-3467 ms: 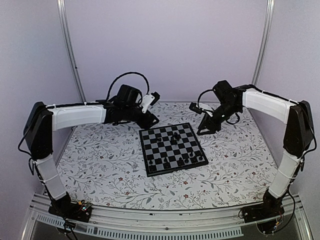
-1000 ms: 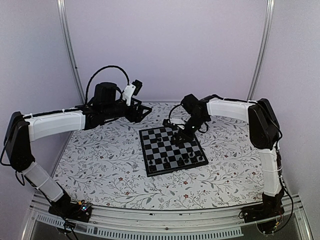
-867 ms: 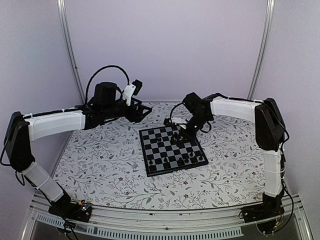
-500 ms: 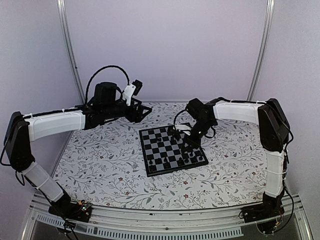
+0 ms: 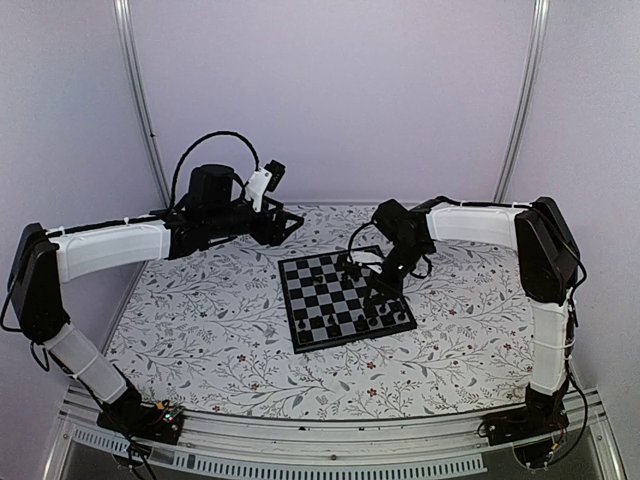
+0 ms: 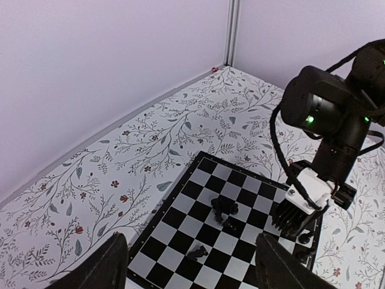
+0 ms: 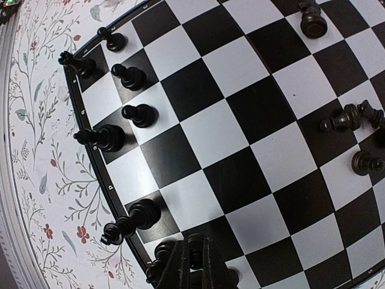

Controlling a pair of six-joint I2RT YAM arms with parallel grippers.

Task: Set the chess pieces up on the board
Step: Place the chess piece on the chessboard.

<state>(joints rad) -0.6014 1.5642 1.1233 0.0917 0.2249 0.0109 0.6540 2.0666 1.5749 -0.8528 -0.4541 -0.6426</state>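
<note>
Black chess pieces (image 7: 139, 114) lining board (image 7: 210, 129) rim; right tool (image 7: 192, 244) low there, apparently pinched on one. Next: seat upright, release, lift straight. Left tool (image 6: 195, 265) agape.

The left arm (image 5: 110, 245) stands high over the left edge, its forearm level and reaching to the far edge. The left gripper (image 5: 288, 221) hangs there, fingers (image 6: 114, 265) wide apart. The right arm (image 5: 475, 222) reaches from the right edge toward the middle, wrist bent down. The right gripper (image 5: 378, 292) points down, fingers (image 7: 180, 265) pressed close together.
</note>
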